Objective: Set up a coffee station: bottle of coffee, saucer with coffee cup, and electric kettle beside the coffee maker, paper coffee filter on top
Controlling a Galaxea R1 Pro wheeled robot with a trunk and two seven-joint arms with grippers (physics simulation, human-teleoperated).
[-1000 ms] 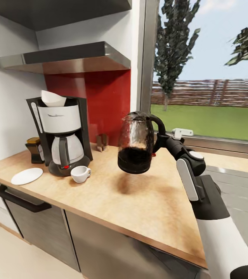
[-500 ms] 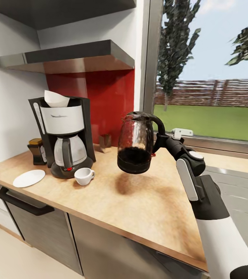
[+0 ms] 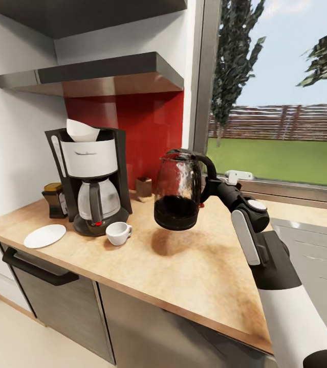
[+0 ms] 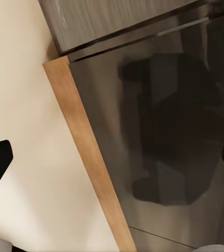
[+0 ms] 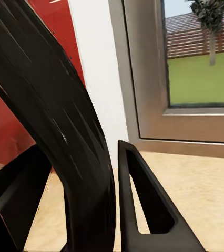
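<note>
- You will find no text, brand name, number or sign that can be read in any of these views.
- The coffee maker [image 3: 92, 179] has a thin dark mark on its white front panel, too small and blurred to read.
- The bottle of coffee [image 3: 55, 200] shows no label you could make out.

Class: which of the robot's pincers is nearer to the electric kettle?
Right. The right pincer grips the electric kettle by its handle above the countertop; the left pincer points at cabinet fronts, far away.
</note>
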